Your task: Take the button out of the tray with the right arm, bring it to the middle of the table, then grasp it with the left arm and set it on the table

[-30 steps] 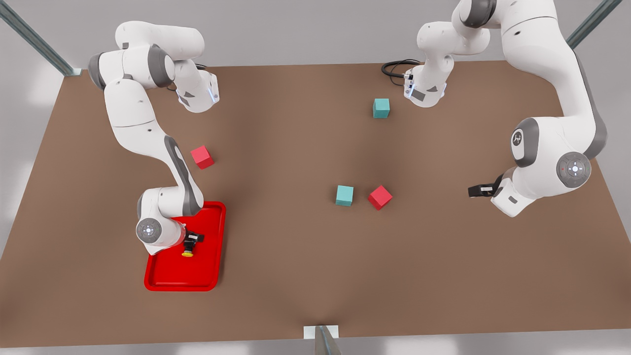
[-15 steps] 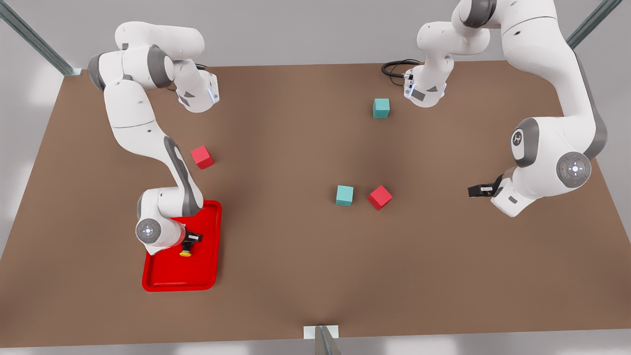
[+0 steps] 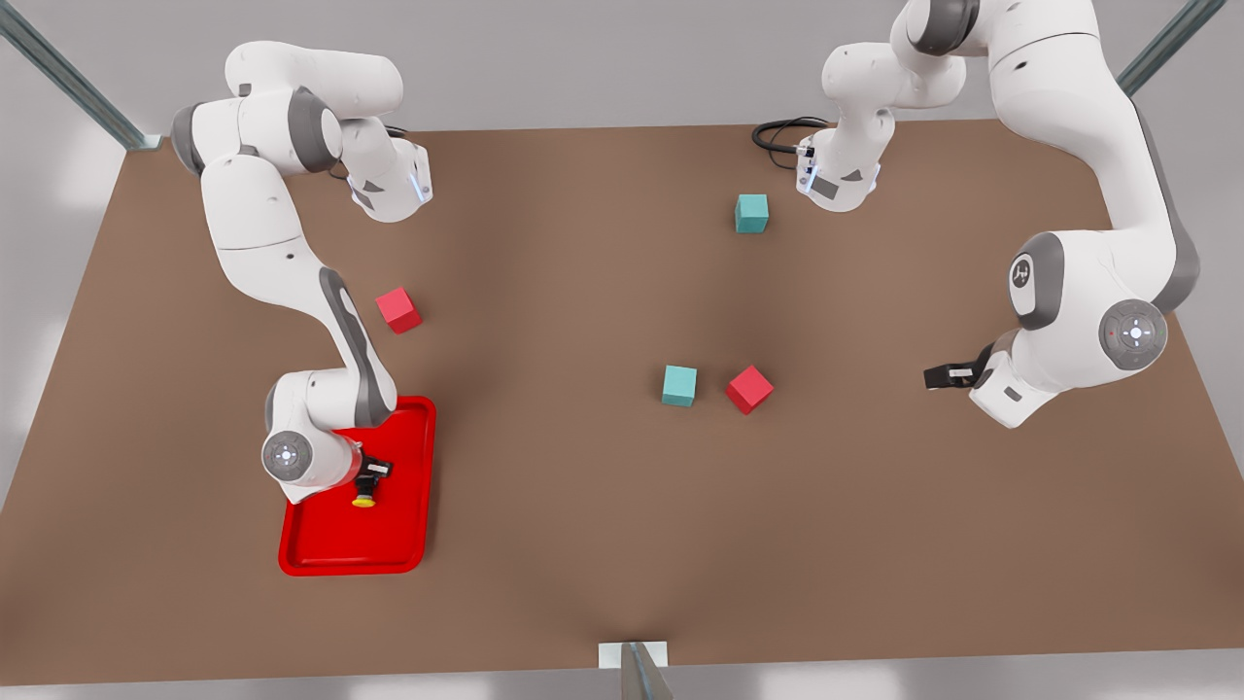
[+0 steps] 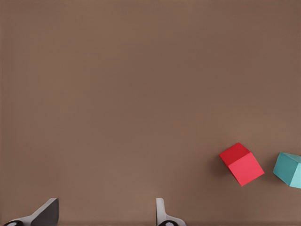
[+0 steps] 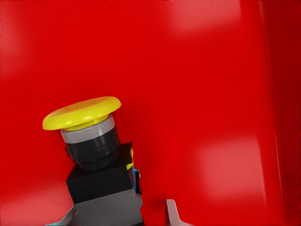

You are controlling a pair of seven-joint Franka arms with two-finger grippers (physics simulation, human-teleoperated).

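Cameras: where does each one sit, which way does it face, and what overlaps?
Front view: high off the arms, looking down on the table, both arms, the tray.
Left wrist view: on the waiting left gripper, facing bare table, a red cube and teal cube; fingers apart.
Right wrist view: on the right gripper, facing the button over the tray.
Shared: the front view also sees the cube pair and the button.

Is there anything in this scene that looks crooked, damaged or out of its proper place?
One thing: the button leans tilted in the tray, its yellow cap slanted, with the right gripper at its body. The cubes sit intact on the table. The left gripper hangs open over bare table, waiting.
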